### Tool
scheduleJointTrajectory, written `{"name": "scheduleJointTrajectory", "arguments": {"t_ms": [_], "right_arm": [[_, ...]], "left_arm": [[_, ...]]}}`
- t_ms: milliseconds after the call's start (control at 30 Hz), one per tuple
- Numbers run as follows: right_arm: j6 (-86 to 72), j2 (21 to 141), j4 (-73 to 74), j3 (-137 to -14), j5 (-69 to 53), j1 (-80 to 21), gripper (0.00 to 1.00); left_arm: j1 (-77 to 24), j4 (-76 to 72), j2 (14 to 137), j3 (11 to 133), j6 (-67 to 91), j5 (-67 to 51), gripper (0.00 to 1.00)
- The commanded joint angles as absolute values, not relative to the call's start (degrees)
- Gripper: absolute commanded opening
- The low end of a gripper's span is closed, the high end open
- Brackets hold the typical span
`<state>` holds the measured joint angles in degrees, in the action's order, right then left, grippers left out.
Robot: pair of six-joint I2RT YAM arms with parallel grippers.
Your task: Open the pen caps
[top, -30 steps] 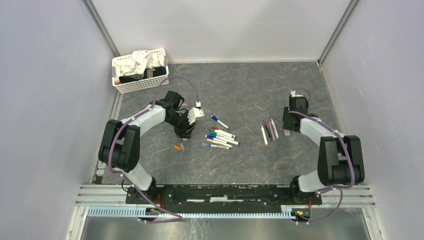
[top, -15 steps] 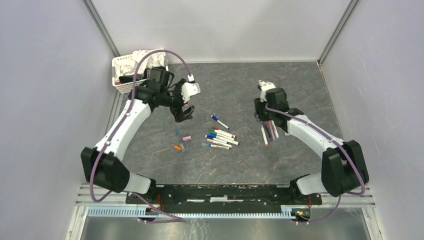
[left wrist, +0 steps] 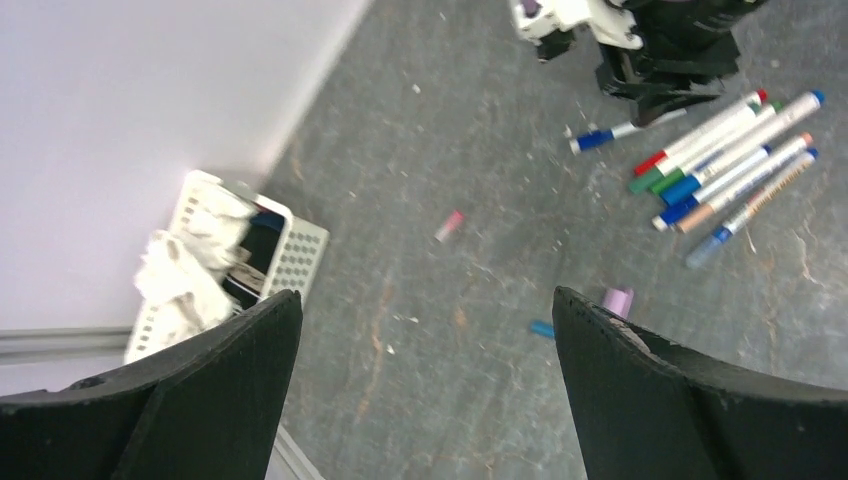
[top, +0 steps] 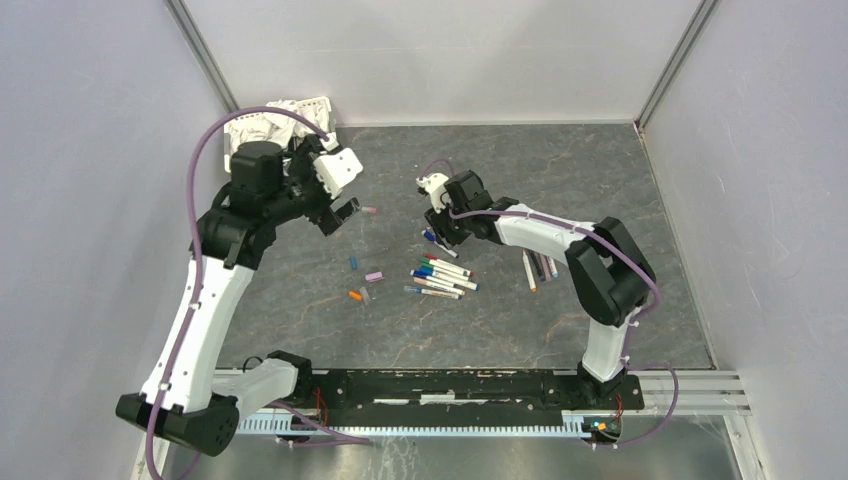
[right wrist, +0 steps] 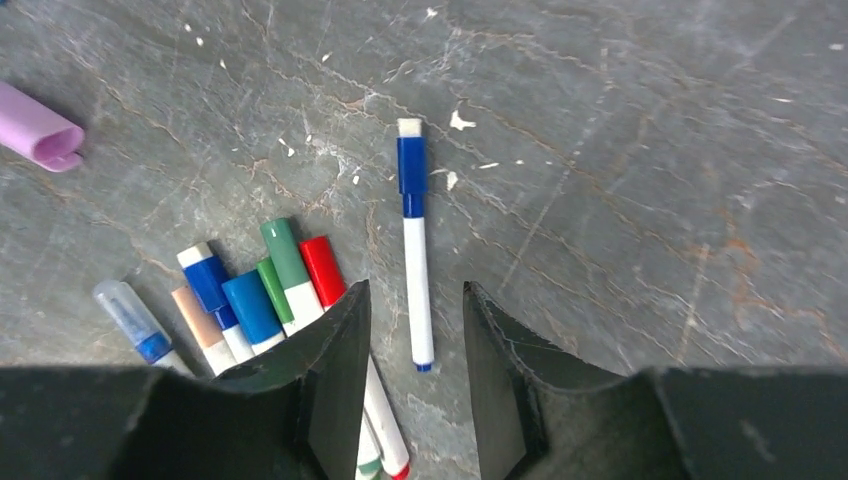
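A white pen with a blue cap (right wrist: pixel 411 175) lies apart from the pile, also seen from above as the blue-capped pen (top: pixel 438 243). My right gripper (right wrist: pixel 415 300) hangs over its tail end, jaws apart on either side of the barrel without touching it; in the top view the right gripper (top: pixel 437 228) is at mid table. Loose pen caps lie left of the pile: pink (top: pixel 369 211), blue (top: pixel 353 263), purple (top: pixel 374 276), orange (top: pixel 354 296). My left gripper (top: pixel 340 213) is raised, wide open and empty (left wrist: pixel 425 295). Capped pens (top: pixel 440 278) lie bunched together.
A white basket (top: pixel 262 125) with crumpled cloth stands at the back left corner, close behind the left arm. Several uncapped pens (top: pixel 538 265) lie right of centre. Grey walls close in the table on three sides.
The left arm rose and swung back-left towards the basket, its jaws opening wide; blue, purple and pink caps now lie loose. The right arm swung left from the uncapped pens to the blue-capped pen.
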<state>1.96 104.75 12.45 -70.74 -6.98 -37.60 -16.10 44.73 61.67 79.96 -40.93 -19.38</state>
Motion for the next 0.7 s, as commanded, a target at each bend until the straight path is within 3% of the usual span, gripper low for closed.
{"name": "scheduleJointTrajectory", "arguments": {"t_ms": [0, 333, 667], "right_arm": [[4.56, 109.21, 13.58, -75.44, -6.08, -38.67, 0.42], [5.18, 114.97, 12.67, -76.87, -3.75, -38.84, 0.37], [4.92, 112.86, 9.68, -69.82, -2.99, -38.91, 0.20]], "left_arm": [[-15.91, 50.13, 64.69, 77.61, -38.66, -18.37, 1.00], [-15.95, 53.15, 63.99, 72.70, -37.74, -30.34, 1.00], [-15.91, 52.26, 66.90, 70.27, -36.67, -34.15, 1.00]]}}
